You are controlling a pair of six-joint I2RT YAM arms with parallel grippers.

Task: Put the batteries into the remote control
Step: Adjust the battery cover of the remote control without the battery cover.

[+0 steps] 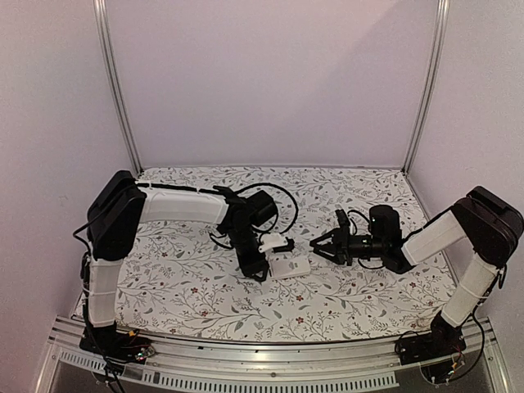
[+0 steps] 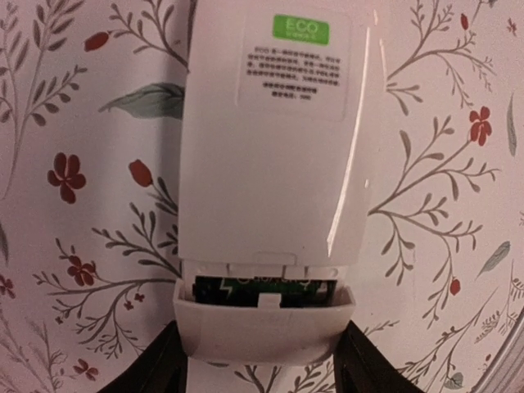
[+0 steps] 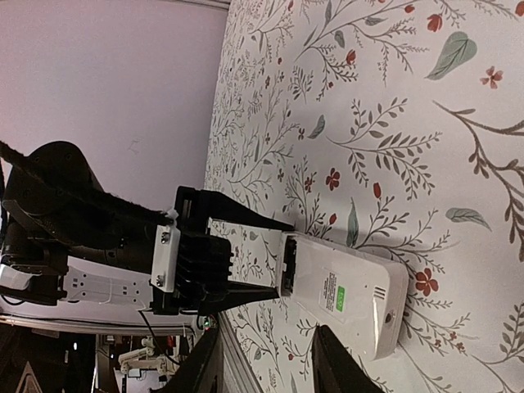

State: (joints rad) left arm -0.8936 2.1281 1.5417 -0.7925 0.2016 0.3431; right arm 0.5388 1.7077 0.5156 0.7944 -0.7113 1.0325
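The remote control [image 2: 270, 164] lies back-up on the flowered cloth, a green ECO sticker near its far end. Its back cover [image 2: 274, 123] sits almost fully slid on. A narrow gap at the near end shows the batteries [image 2: 262, 289], dark with greenish print, inside the compartment. My left gripper [image 2: 262, 348] holds the remote's near end, one black finger [image 2: 151, 368] on each side. Seen from the right wrist, the remote [image 3: 344, 295] lies just beyond my right gripper [image 3: 266, 340], which is open and holds nothing. From above, my right gripper [image 1: 322, 246] hovers right of the remote [image 1: 292, 267].
A black cable [image 1: 285, 209] loops on the cloth behind the left wrist. Pale walls and metal posts [image 1: 119, 90] close in the back and sides. An aluminium rail [image 1: 270, 356] runs along the near edge.
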